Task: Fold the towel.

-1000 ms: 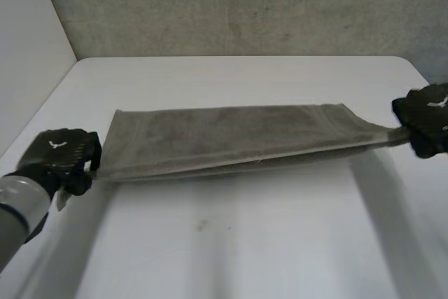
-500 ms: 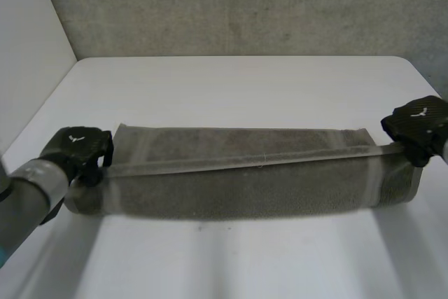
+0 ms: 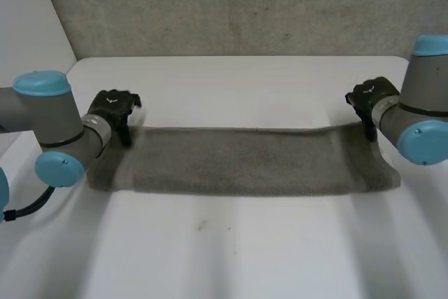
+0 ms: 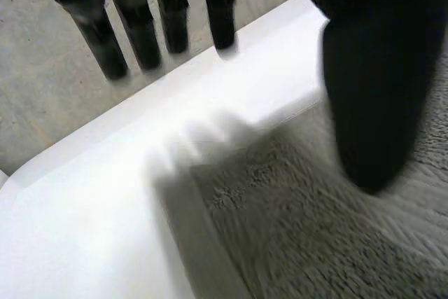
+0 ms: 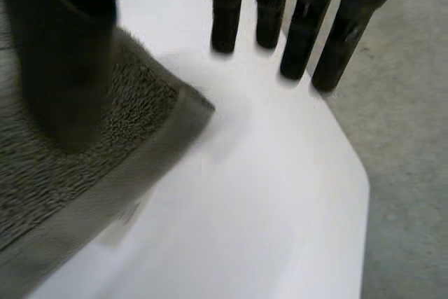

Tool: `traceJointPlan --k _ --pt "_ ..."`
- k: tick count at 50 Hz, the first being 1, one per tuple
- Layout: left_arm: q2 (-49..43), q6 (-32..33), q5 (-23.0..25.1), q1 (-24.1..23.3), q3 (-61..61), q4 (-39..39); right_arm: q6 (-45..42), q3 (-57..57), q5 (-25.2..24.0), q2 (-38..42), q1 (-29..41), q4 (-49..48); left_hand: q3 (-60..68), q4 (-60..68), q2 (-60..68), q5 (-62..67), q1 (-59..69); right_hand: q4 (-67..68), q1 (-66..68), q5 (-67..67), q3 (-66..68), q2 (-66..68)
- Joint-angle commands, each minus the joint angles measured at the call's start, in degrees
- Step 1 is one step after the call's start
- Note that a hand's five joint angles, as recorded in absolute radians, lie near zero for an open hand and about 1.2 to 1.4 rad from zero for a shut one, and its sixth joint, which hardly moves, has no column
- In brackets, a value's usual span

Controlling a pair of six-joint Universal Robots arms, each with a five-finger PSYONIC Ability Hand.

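Towel (image 3: 245, 162) lies flat as one long grey strip across the middle of the white counter (image 3: 231, 250), its long edges running straight from side to side, in the head view. The left hand (image 3: 115, 106) stands at the strip's far left corner and the right hand (image 3: 369, 96) at its far right corner, with the left arm (image 3: 49, 131) and right arm (image 3: 420, 117) reaching over the short ends. In the left wrist view the fingers (image 4: 140, 33) are straight and apart from the thumb (image 4: 374, 89), holding nothing, with the towel's corner (image 4: 315, 243) beneath the thumb and the counter's far edge just past the fingertips. The right wrist view shows the same: straight fingers (image 5: 301, 33) over bare counter, the thumb (image 5: 66, 68) above the hemmed corner (image 5: 84, 166), nothing gripped. Wide bare counter lies on the near side of the strip, and a narrower band beyond it, up to the grey wall (image 3: 245, 5)
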Motion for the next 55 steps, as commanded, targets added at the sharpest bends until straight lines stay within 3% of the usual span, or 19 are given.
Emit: traceJointPlan --k 1,10,12,15,20,28,34,39,42,44,45,46,55 --pt "1.0 -0.6 0.0 -0.5 0.0 0.3 1.5 -5.9 4.0 0.8 1.1 -0.5 -8.5 -8.2 -7.9 -7.9 -8.8 -11.3 -10.1 -8.4 -10.9 -9.7" --pt "15.7 -4.5 0.2 -0.8 -10.9 0.1 12.9 3.4 3.4 -11.5 0.8 -2.3 -8.5 -8.2 -7.9 -7.9 -8.8 -11.3 -10.1 -8.4 -10.9 -9.7" --pt "19.1 -4.8 0.3 -0.7 -14.6 0.3 13.5 11.6 1.6 -18.0 0.7 -4.0 -8.5 -8.2 -7.9 -7.9 -8.8 -11.3 -10.1 -8.4 -10.9 -9.7" --pt "24.9 -5.0 0.4 -0.8 -22.3 0.8 13.2 16.8 0.3 -21.1 0.6 -5.2 -8.5 -8.2 -7.9 -7.9 -8.8 -11.3 -10.1 -8.4 -10.9 -9.7" --pt "31.6 -5.1 0.3 -0.7 -32.9 2.9 11.7 37.0 -4.1 -31.1 -1.0 -12.4 -8.5 -8.2 -7.9 -7.9 -8.8 -11.3 -10.1 -8.4 -10.9 -9.7" --pt "37.0 -5.2 0.3 -0.6 -46.1 9.5 7.7 56.0 -6.9 -35.2 -5.6 -22.2 -8.5 -8.2 -7.9 -7.9 -8.8 -9.9 -8.7 -7.0 -9.5 -8.3" --pt "38.2 -5.1 0.3 -0.5 -50.4 13.7 5.5 61.7 -7.7 -34.2 -6.9 -27.7 -8.5 -8.2 -7.9 -7.9 -8.8 -7.0 -5.9 -4.1 -6.6 -5.4" --pt "38.3 -5.1 0.3 -0.6 -50.4 14.2 1.1 61.9 -8.0 -27.7 -9.3 -35.7 -8.5 -8.2 -7.9 -7.9 -8.8 16.6 17.8 19.5 17.1 18.3" --pt "38.3 -5.1 0.3 -0.7 -50.4 14.2 0.0 60.9 -8.0 -26.0 -10.3 -36.4 -8.5 -8.2 -7.9 -7.9 -8.8 20.4 21.6 23.3 20.8 22.0" --pt "38.3 -5.1 0.3 -0.7 -50.4 14.2 -1.9 58.6 -7.8 -23.1 -11.5 -36.5 -8.5 -8.2 -7.9 -7.9 -8.8 40.5 41.6 43.3 40.9 42.1" --pt "38.3 -5.1 0.3 -0.8 -50.4 14.2 -1.9 58.6 -7.8 -23.1 -11.5 -36.5 -8.5 -8.2 -7.9 -7.9 -8.8 40.6 41.7 43.5 41.0 42.2" --pt "38.3 -5.1 0.3 -0.9 -50.4 14.2 -2.3 57.8 -7.7 -22.5 -12.1 -36.5 -8.5 -8.2 -7.9 -7.9 -8.8 57.7 58.9 60.6 58.2 59.3" --pt "38.8 -5.1 0.3 -0.9 -50.5 14.2 -2.9 56.4 -7.8 -26.5 -19.8 -36.3 -8.5 -8.2 -7.9 -7.9 -8.8 58.7 59.9 61.6 59.1 60.3"
